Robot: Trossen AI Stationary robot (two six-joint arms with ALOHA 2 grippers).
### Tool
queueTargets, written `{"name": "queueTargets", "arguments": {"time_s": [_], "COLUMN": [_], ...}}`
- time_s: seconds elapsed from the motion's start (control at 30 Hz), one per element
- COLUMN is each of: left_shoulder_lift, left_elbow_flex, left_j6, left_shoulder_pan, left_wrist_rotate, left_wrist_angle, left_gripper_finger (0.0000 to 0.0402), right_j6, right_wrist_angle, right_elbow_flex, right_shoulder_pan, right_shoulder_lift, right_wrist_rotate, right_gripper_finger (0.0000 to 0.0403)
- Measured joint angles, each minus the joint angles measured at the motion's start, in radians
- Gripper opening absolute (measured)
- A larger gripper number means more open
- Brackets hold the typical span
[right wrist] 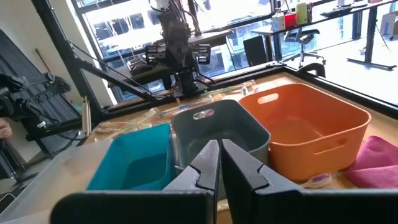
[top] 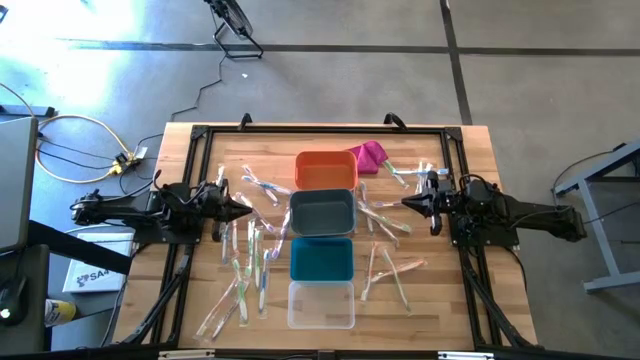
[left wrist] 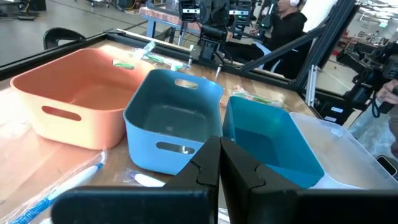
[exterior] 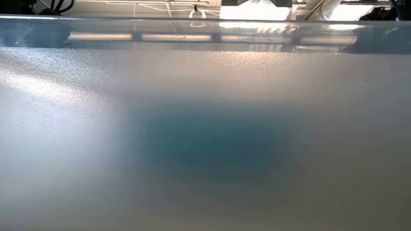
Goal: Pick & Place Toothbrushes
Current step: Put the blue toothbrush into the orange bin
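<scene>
On table centre, 4 bins [top: 322, 214] in a row, approx 2 doz toothbrushes [top: 252, 250] scattered, L claw [top: 248, 204] & R claw [top: 408, 202] both closed, empty.

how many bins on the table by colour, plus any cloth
orange bin: 1
grey bin: 1
teal bin: 1
clear bin: 1
magenta cloth: 1
total: 5

bins [top: 322, 217] in row, toothbrushes [top: 250, 262] both sides
</scene>
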Motion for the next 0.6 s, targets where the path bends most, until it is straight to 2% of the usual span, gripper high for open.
{"name": "queueTargets", "arguments": {"time_s": [0.2,0.4,0.6], "left_shoulder_lift": [0.0,0.0,0.0], "left_elbow_flex": [0.0,0.0,0.0], "left_j6": [-0.001,0.005,0.063], "left_shoulder_pan": [0.0,0.0,0.0], "left_wrist_rotate": [-0.003,-0.045,-0.112], "left_wrist_angle": [0.004,0.006,0.008], "left_gripper_finger": [0.0006,0.0006,0.0006], "right_j6": [-0.003,-0.028,-0.076], "right_wrist_angle": [0.066,0.091,0.206], "right_elbow_flex": [0.0,0.0,0.0], "right_shoulder_pan": [0.0,0.0,0.0], "right_shoulder_lift": [0.0,0.0,0.001], "right_wrist_rotate": [0.048,0.062,0.082], "right_gripper_finger": [0.0008,0.0003,0.0003]}}
